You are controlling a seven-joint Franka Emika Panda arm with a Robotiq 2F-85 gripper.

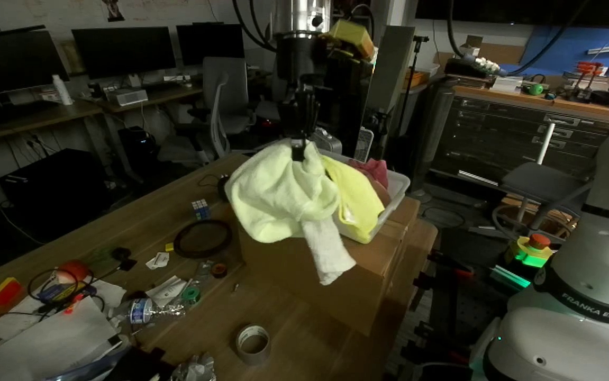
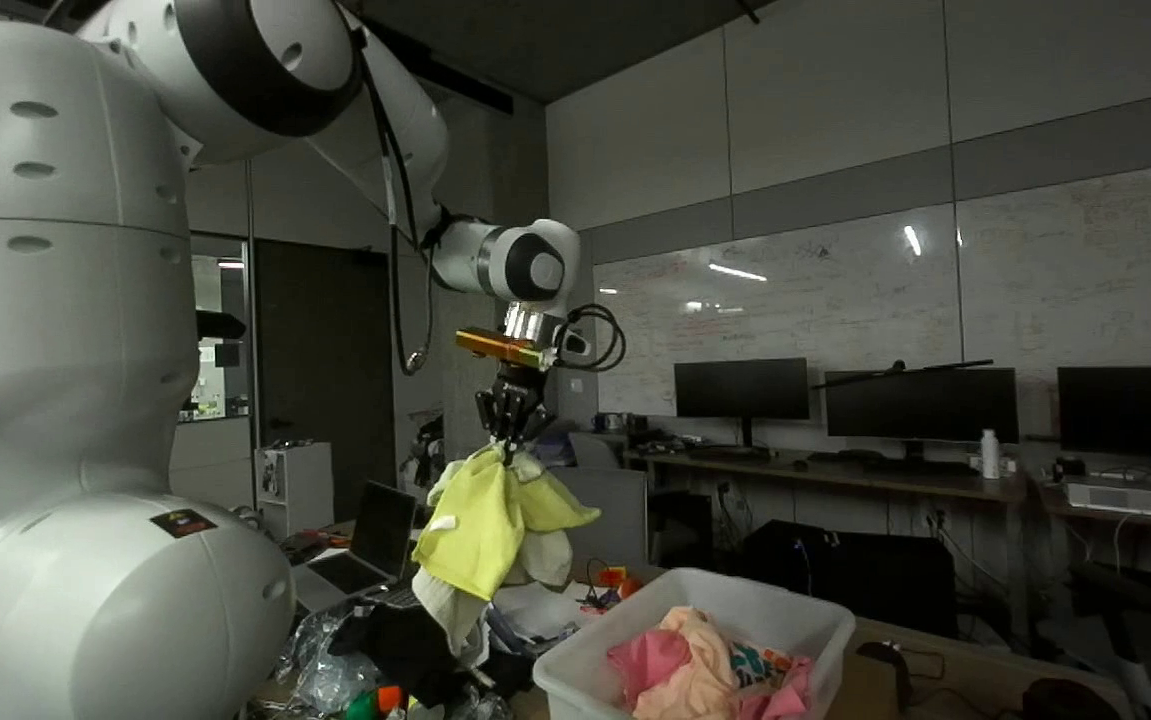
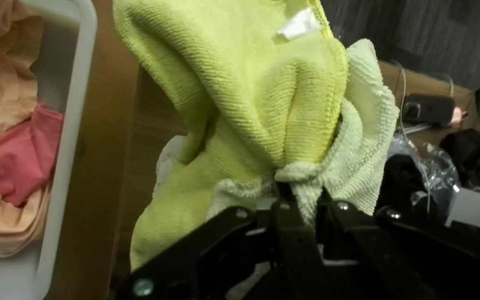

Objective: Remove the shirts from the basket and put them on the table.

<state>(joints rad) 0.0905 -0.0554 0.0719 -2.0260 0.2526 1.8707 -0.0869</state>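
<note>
Whiteboard panels (image 2: pixel 835 300) and 3 dark monitors (image 2: pixel 740 388) stand well beyond the gripper (image 3: pixel 304 195), with a wooden table (image 1: pixel 288 323) spread below it. Its fingers are closed on a fold of pale lime terry cloth (image 1: pixel 278 185); bright yellow terry cloth (image 2: pixel 480 530) hangs with it, though I cannot tell whether that fabric also runs between the fingertips. Both look more like towels than shirts.

Lower than the gripper and off to its side, apart from the hanging bundle, a translucent plastic bin (image 2: pixel 765 608) holds a peach garment (image 2: pixel 700 655), a pink garment (image 2: pixel 647 655) and some printed fabric (image 2: pixel 755 662). It rests on a cardboard box (image 1: pixel 373 259).

The step in hand looks like the carry: these 2 cloths are out of the bin, suspended under the gripper and not yet laid down. The next move likely calls for lowering until the fabric slackens on the wood, then spreading the fingers and rising without dragging the cloths.

Straight under the fingertips, the bundle's long axis runs close to vertical. Its pale tail (image 1: pixel 328 254) points downward, slanting a little toward the Franka base (image 1: pixel 558 338), while the yellow cloth's free edges flare outward from the pinch.
</note>
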